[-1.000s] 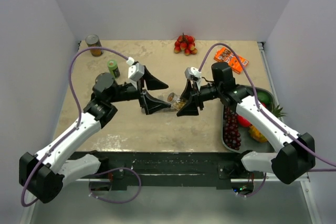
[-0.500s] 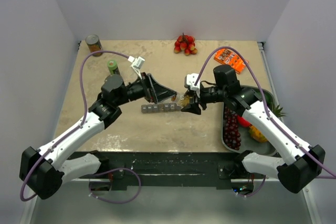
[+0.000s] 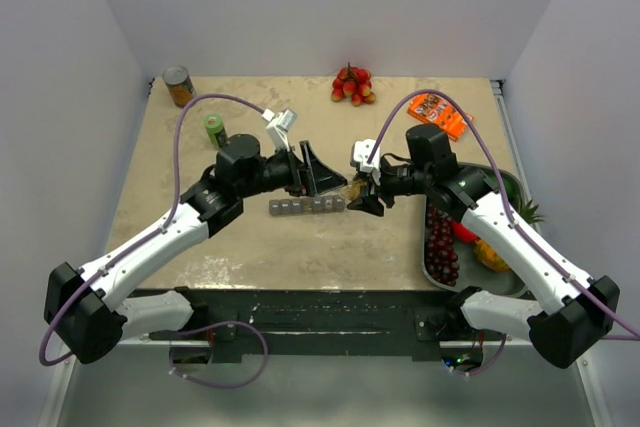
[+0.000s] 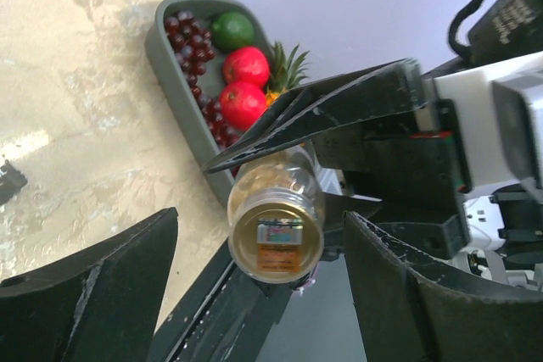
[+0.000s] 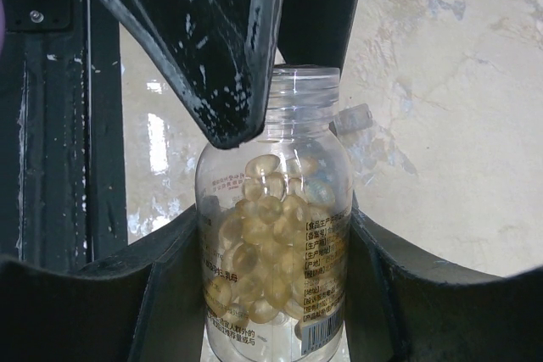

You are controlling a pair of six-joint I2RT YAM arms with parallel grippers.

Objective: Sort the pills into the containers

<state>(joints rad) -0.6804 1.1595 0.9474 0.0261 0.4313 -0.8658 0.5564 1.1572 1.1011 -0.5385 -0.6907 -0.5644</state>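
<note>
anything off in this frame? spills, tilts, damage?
Nothing spilled or damaged. One thing to watch: the pill bottle, clamped in the right gripper, looks uncapped at the neck. The left gripper stands open around that end. The organiser lies flat nearby.

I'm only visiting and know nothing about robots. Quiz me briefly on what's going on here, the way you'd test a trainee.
1. True or false: the right gripper holds the pill bottle.
2. Which thing sits closest to the grippers? A tin can; B grey pill organiser; C orange packet.
3. Fill in: the left gripper has its jaws ____.

Key: 1 true; 2 B; 3 open.
</note>
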